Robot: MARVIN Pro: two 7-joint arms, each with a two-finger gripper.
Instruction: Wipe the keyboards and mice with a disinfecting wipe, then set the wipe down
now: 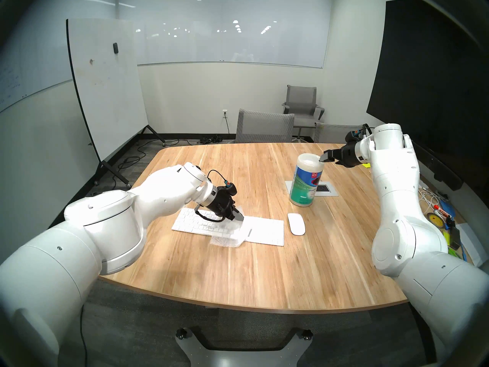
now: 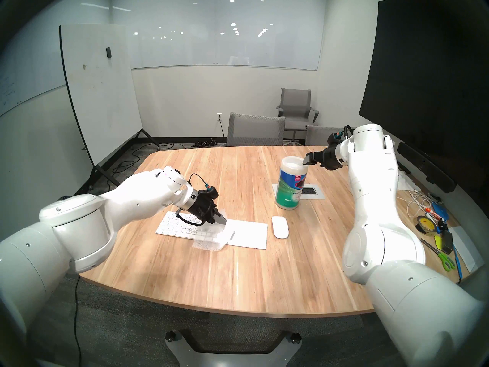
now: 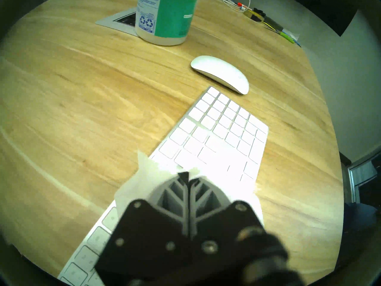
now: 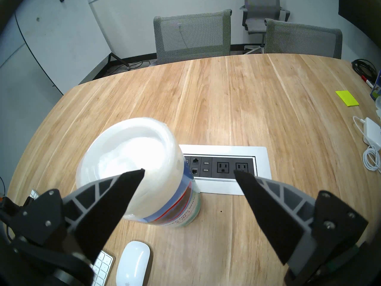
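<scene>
Pinching the disinfecting wipe (image 1: 229,235) between fingers pressed tight together, the left tool (image 1: 239,217) angles down over the middle of the keyboard (image 1: 267,231). Directly under and just behind its tips the wipe drapes across the keys, and its quilted lower edge spills off the keyboard's near side onto the desk (image 1: 264,273). In the left wrist view a rumpled corner of the wipe (image 3: 144,176) stands up just left of the closed tips (image 3: 186,177), and the number pad end of the keyboard (image 3: 222,132) stretches ahead of them. Beyond that end, ahead of the left tool and apart from the keyboard, lies the mouse (image 3: 221,73), with the wipe canister (image 3: 167,17) farther off still.

At the far right side of the desk the right tool (image 1: 329,160) hangs in the air with its fingers spread wide and nothing between them. Its left fingertip (image 4: 134,176) shows in front of the canister's white top (image 4: 132,155); whether it touches the lid cannot be told. Below and ahead of the right tool a power outlet panel (image 4: 226,168) sits flush in the desk, and the mouse (image 4: 133,262) lies under it, nearer the robot.
</scene>
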